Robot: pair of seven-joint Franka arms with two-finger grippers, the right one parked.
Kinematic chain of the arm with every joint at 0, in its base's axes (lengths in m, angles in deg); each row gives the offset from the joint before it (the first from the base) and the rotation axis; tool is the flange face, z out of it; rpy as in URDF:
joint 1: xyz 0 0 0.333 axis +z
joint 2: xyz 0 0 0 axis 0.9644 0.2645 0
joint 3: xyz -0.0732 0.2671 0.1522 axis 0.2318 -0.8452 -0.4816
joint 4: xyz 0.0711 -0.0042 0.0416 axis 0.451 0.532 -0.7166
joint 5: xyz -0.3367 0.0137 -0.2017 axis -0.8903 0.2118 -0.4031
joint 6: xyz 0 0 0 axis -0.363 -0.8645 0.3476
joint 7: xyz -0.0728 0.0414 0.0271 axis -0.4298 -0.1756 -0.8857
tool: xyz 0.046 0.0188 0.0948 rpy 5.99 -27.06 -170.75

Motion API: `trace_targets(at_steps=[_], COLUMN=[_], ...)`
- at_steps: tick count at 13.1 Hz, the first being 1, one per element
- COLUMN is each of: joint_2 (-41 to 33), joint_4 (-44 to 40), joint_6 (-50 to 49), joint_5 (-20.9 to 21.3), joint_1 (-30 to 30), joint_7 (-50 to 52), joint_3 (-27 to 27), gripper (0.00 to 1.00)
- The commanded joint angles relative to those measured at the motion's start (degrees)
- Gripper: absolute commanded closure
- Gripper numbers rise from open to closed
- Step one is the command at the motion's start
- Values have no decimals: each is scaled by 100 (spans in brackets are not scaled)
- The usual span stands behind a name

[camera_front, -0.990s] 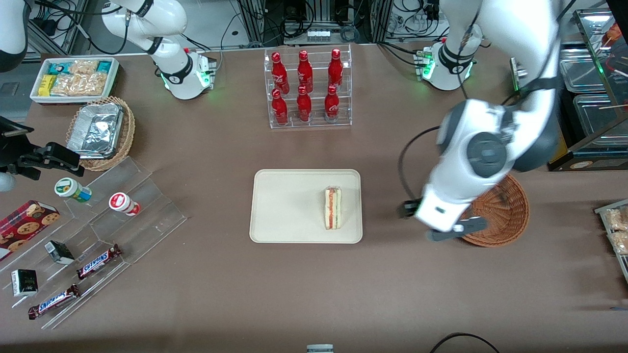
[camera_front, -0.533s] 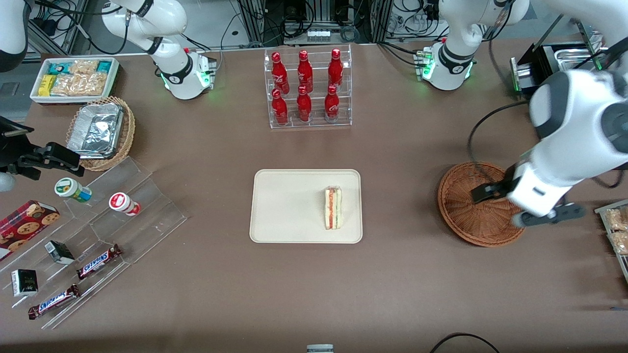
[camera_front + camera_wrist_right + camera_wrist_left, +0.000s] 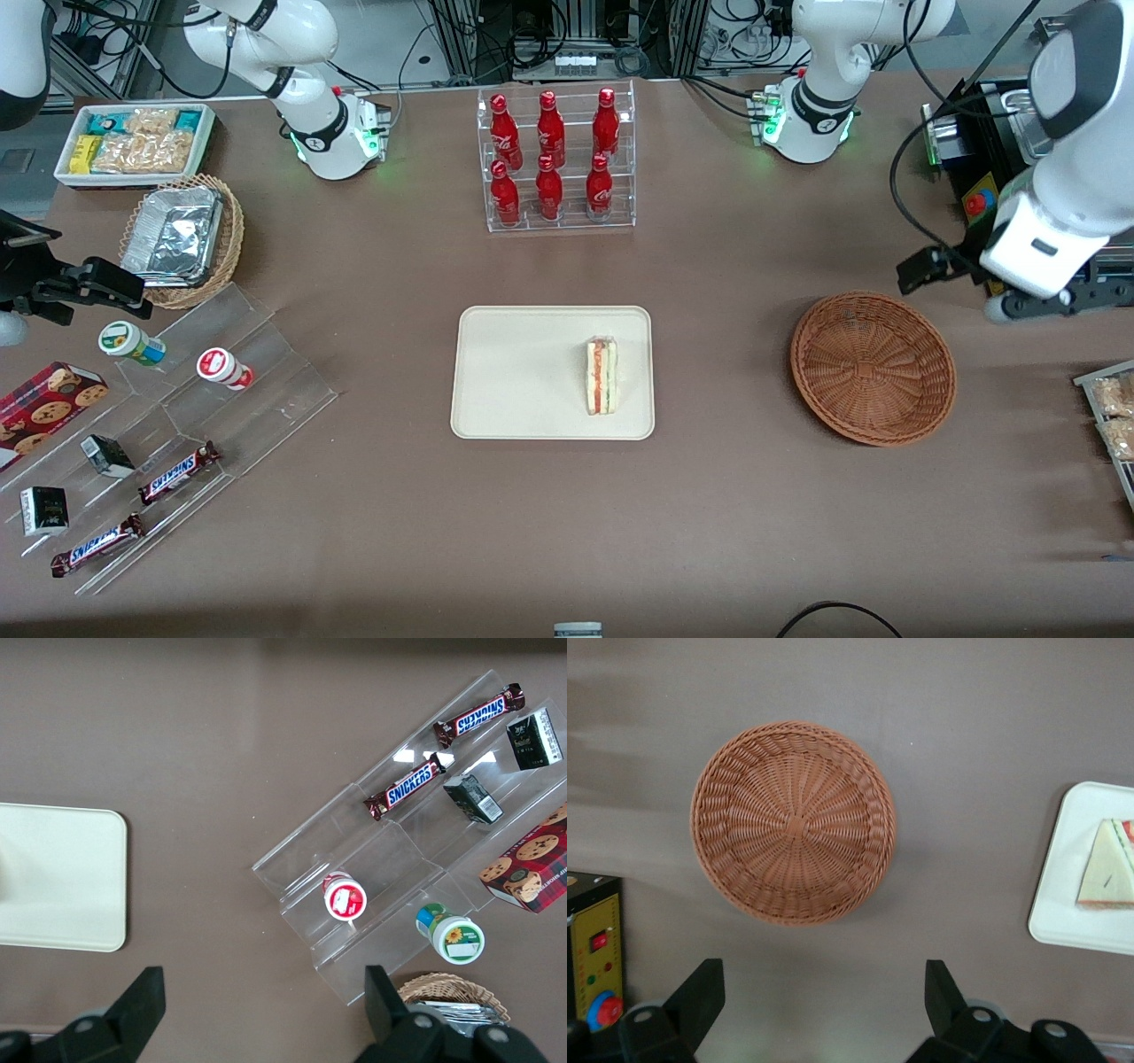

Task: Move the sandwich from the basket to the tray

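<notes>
The sandwich (image 3: 601, 376) lies on the cream tray (image 3: 523, 372), on the part nearest the basket, with its red and green filling edge up. The round reddish-brown wicker basket (image 3: 873, 368) is empty. My left gripper (image 3: 1050, 303) hangs high above the table at the working arm's end, farther from the front camera than the basket, open and empty. In the left wrist view the gripper (image 3: 822, 992) shows two spread black fingers (image 3: 700, 990) over bare table, with the basket (image 3: 793, 822), the tray's rim (image 3: 1063, 912) and the sandwich (image 3: 1107, 870) in sight.
A clear rack of red bottles (image 3: 554, 159) stands farther from the front camera than the tray. A black control box (image 3: 974, 199) sits under my arm. Snack packets (image 3: 1114, 416) lie at the working arm's end. A clear stepped stand with snacks (image 3: 177, 416) is toward the parked arm's end.
My left arm has swung away from above the basket toward the working arm's end and away from the front camera, uncovering the empty basket. The sandwich and tray have not moved.
</notes>
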Motion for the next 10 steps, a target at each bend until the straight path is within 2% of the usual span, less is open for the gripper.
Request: trace_targets(at_steps=[1,4,10], joint_2=[-323,-288,-262], joint_4=[94,-266,-355], joint_6=[-230,-581,-530], joint_5=[114,79,96], joint_1=[79,122,158], joint_7=[-107,-898,-917], joint_3=[188,171,162], gripper=[0,0,0])
